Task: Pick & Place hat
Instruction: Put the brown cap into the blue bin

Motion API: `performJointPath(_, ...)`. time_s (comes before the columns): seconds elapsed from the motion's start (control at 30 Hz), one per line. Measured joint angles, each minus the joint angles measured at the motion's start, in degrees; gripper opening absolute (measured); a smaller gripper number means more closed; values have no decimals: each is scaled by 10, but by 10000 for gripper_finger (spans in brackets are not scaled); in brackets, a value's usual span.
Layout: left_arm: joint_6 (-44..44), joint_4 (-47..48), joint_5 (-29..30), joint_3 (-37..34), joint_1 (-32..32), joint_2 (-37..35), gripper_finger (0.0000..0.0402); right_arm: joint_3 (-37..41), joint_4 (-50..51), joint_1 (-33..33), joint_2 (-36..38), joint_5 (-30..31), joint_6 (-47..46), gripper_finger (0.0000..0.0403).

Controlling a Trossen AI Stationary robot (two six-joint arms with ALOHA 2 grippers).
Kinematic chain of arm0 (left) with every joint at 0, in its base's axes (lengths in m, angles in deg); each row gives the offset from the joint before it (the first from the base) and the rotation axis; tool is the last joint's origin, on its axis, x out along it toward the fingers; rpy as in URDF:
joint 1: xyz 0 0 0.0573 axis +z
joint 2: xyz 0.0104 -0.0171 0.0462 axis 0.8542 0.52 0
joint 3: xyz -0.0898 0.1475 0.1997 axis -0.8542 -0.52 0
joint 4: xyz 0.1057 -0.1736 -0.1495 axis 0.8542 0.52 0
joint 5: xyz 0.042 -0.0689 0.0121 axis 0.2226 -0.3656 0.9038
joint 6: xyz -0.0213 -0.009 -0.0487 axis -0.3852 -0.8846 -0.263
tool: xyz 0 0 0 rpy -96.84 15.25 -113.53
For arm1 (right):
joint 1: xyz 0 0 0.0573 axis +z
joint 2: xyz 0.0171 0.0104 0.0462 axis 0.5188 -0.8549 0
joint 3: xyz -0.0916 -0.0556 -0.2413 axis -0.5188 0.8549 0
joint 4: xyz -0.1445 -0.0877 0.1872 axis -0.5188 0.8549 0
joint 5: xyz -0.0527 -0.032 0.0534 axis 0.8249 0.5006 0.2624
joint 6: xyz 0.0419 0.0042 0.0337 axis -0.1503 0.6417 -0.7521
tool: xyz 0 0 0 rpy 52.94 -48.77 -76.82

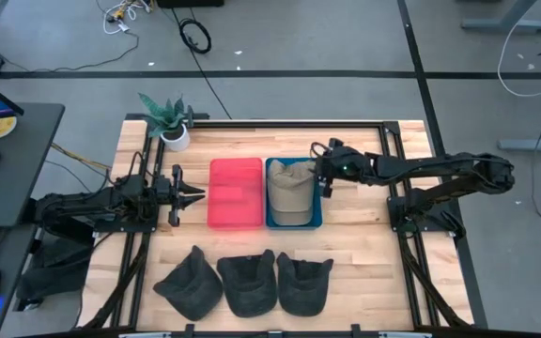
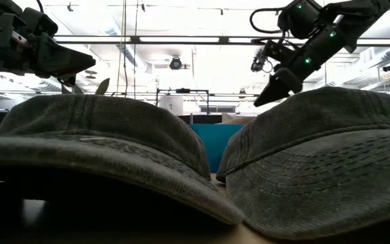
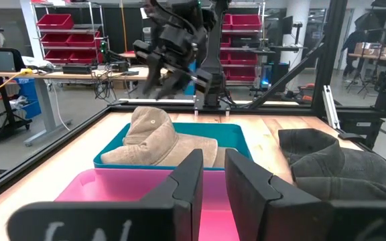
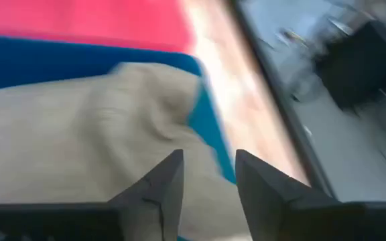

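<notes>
Tan hat lying in blue bin — soft, light, floppy, likely best pinched at crown fold. Right gripper hovering above, fingers apart; left gripper waiting beside pink bin, fingers slightly apart.

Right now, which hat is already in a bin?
The tan hat, lying in the blue bin below the right hand. The three dark hats sit on the table's front edge.

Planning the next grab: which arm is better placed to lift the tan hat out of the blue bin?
Right. The right gripper, open, hangs at the blue bin beside the tan hat; the left gripper waits beyond the pink bin.
</notes>
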Motion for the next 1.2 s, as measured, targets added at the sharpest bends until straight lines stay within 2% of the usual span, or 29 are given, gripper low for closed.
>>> performJointPath(0.1, 0, 0, 0, 0, 0, 0, 67, 0, 14, 0, 1, 31, -37, 106)
performJointPath(0.3, 0, 0, 0, 0, 0, 0, 67, 0, 33, -6, -1, 31, -65, 10)
performJointPath(0.63, 0, 0, 0, 0, 0, 0, 67, 11, 41, -39, -12, 16, -130, 3)
performJointPath(0.9, 0, 0, 0, 0, 0, 0, 67, 19, 10, -53, -73, -43, -118, 1)
performJointPath(1.2, 0, 0, 0, 0, 0, 0, 67, 18, -10, -55, -125, -48, -80, 1)
